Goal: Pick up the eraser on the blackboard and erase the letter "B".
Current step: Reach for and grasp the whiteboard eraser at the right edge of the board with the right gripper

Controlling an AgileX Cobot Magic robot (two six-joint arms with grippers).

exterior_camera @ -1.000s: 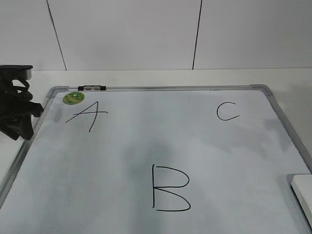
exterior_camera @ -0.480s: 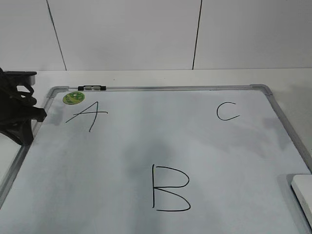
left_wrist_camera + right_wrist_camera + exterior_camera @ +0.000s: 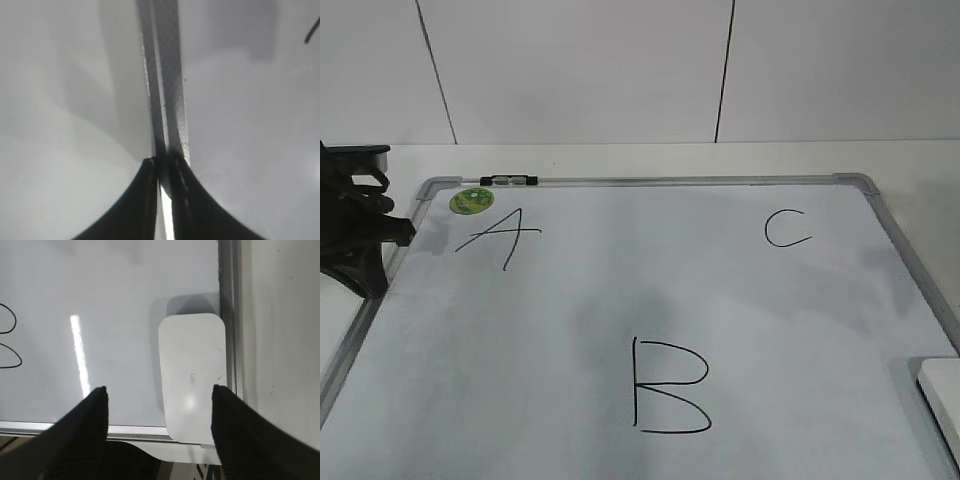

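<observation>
On the white table (image 3: 920, 165) you are seeing the blackboard (image 3: 620, 290); its eraser (image 3: 194, 372) is lying at the frame corner, under your spread right tool (image 3: 157, 395). Your left tool (image 3: 162, 167) is sitting together.

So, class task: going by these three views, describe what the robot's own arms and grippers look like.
Everything visible is matt black. The left arm shows as a bulky, angular shape with looping black cables. The left gripper has two slim fingers that curve to narrow tips. The right gripper has two broader, wedge-shaped fingers. No markings or colours show.
</observation>
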